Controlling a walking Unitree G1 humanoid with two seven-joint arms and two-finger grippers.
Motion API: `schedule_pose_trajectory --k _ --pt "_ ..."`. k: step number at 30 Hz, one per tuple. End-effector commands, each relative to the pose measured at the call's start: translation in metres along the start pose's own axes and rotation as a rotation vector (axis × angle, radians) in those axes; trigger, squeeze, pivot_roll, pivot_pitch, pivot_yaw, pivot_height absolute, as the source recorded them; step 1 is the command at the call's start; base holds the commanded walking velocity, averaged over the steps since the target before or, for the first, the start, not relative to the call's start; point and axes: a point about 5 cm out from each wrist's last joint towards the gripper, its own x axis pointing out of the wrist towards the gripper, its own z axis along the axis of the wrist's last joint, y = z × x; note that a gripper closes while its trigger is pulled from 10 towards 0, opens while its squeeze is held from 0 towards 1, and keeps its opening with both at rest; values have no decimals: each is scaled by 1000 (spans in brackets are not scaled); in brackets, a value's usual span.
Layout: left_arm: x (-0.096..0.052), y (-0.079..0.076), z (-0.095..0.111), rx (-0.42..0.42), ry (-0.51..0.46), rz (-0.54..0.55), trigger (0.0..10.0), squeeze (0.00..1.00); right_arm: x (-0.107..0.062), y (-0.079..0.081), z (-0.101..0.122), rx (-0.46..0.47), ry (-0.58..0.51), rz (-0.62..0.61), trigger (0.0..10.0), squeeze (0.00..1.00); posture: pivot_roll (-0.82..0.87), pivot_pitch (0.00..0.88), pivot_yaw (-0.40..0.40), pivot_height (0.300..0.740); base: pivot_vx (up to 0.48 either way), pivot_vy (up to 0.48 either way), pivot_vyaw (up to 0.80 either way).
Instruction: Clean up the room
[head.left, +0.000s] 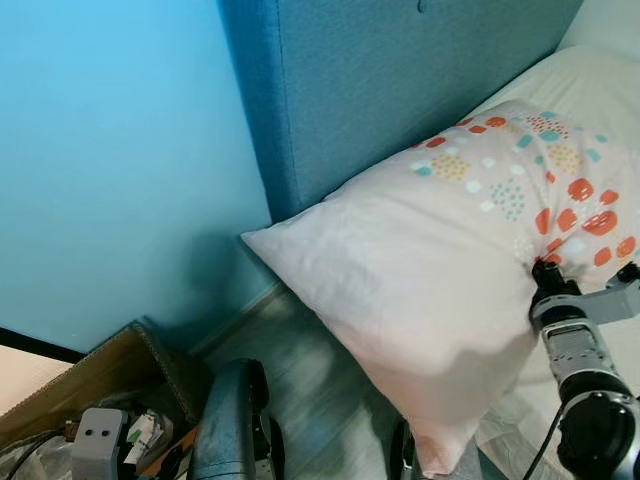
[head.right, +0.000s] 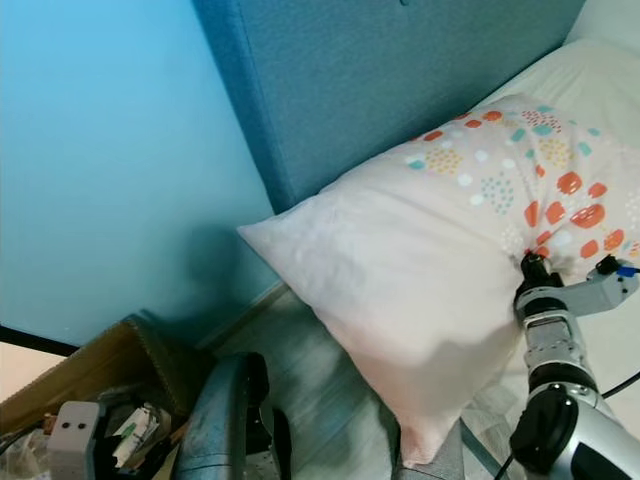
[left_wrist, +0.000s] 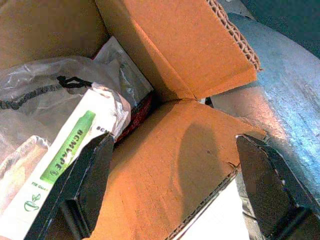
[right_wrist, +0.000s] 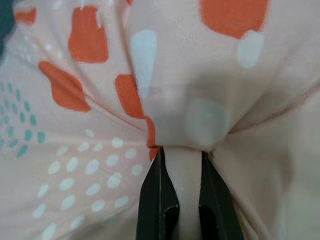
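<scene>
The right gripper (right_wrist: 181, 165) pinches a fold of the spotted pillow (head.left: 440, 290), which overhangs the bed edge (head.left: 560, 70) beside the headboard (head.left: 390, 90). The left gripper (left_wrist: 175, 170) hangs spread above a cardboard box (left_wrist: 165, 65).

We see a bright blue wall (head.left: 110, 160) at left, a teal padded headboard (head.left: 400, 80) upper centre, grey floor (head.left: 300, 400) lower centre, white bed (head.left: 590, 60) upper right.

Blue wall (head.left: 110, 150), teal padded headboard (head.left: 390, 80), grey floor (head.left: 300, 385)
</scene>
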Motion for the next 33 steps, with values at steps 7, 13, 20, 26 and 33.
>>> schedule_pose_trajectory --k 7,13,20,26,33 --pt "-4 4 -9 -14 53 23 10000 0 16 42 96 -373 -261 -35 0 0 239 421 67 572 0 0 0" --pt "-4 1 -9 -19 49 21 10000 0 15 64 137 -411 -404 -21 0 0 236 425 63 572 0 0 0" --pt "-5 -3 -10 -23 48 13 10000 0 15 56 128 -431 -394 -72 0 0 241 431 66 572 0 0 0" --pt "-7 -1 -8 -22 44 15 10000 0 2 18 131 -430 -434 -275 0 0 266 430 73 572 0 0 0" --pt "-8 -3 -8 -24 42 8 10000 0 -9 4 153 -511 -503 -362 0 0 260 427 74 572 0 0 0"
